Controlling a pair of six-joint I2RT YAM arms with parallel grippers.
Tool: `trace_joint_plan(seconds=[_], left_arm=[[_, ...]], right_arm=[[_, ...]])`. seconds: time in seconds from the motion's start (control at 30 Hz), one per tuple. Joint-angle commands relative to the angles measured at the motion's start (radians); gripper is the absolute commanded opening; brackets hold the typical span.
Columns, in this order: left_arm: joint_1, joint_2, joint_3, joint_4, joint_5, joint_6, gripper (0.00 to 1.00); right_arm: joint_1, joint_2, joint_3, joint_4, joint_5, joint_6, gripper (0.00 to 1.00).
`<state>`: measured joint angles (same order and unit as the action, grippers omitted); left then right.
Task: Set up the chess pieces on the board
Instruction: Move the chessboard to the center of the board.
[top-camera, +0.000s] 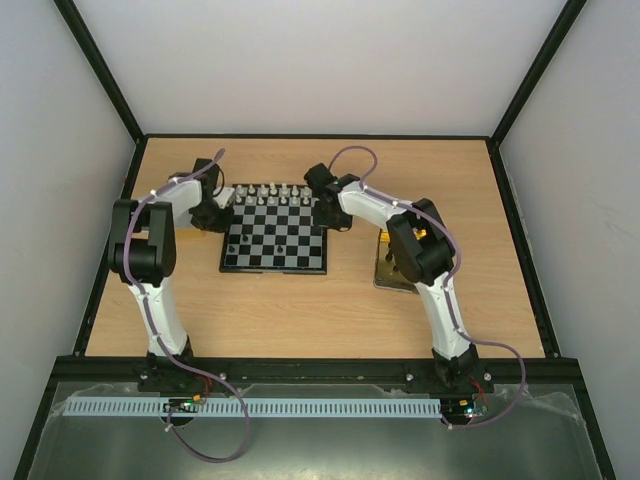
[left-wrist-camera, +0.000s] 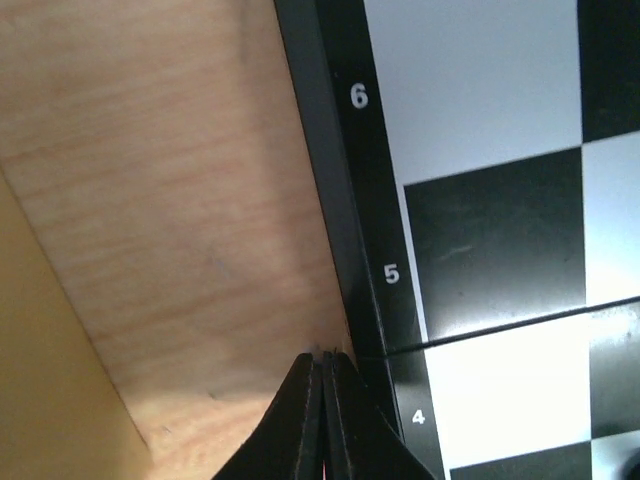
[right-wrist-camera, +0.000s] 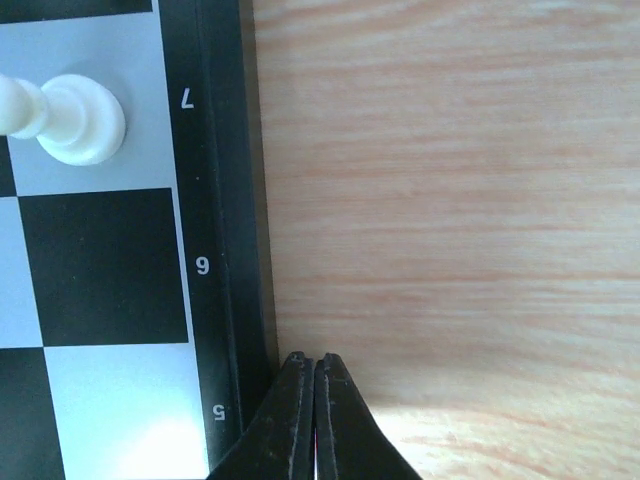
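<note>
Wooden table (top-camera: 300, 315), gold tray (top-camera: 385, 276) beside board (top-camera: 272, 268)

The left arm (top-camera: 160, 300) and the right arm (top-camera: 447, 305) look alike: smooth white shells cover the long links, and bulky black housings sit at the joints. A thin purple-grey cable (top-camera: 215, 455) follows each arm along its white shells and hangs in a loose loop at the near end. The bases (top-camera: 165, 375) are black blocks, each with a small green board and specks of red on its near side. The left gripper (left-wrist-camera: 323, 352) and the right gripper (right-wrist-camera: 314, 357) have matte black fingers (right-wrist-camera: 350, 435), wedge-shaped and tapering to narrow tips.
</note>
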<state>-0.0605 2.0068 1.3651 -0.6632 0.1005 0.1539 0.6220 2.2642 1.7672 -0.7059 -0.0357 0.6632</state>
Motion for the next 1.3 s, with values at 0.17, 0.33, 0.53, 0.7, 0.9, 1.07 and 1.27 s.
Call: trace_joint_plan(seconds=[0.17, 0.33, 0.53, 0.7, 0.9, 1.07, 1.27], left_arm=[[-0.118, -0.094, -0.120, -0.069, 0.103, 0.004, 0.02], [-0.164, -0.138, -0.150, -0.083, 0.129, -0.011, 0.02], [-0.217, -0.209, -0.207, -0.091, 0.153, -0.024, 0.02], [-0.250, -0.255, -0.282, -0.083, 0.153, -0.017, 0.02], [-0.252, -0.284, -0.351, -0.070, 0.159, -0.006, 0.02], [-0.239, -0.289, -0.358, -0.056, 0.158, -0.009, 0.02], [-0.225, -0.279, -0.332, -0.061, 0.136, 0.004, 0.02]], right_arm=[[0.069, -0.096, -0.153, 0.009, -0.044, 0.017, 0.02], [0.086, -0.162, -0.241, 0.023, -0.047, 0.028, 0.02], [0.125, -0.247, -0.356, 0.047, -0.054, 0.055, 0.02], [0.156, -0.317, -0.463, 0.077, -0.063, 0.088, 0.02], [0.169, -0.394, -0.575, 0.105, -0.065, 0.117, 0.02], [0.168, -0.421, -0.606, 0.104, -0.053, 0.119, 0.02], [0.168, -0.410, -0.588, 0.093, -0.044, 0.113, 0.02]])
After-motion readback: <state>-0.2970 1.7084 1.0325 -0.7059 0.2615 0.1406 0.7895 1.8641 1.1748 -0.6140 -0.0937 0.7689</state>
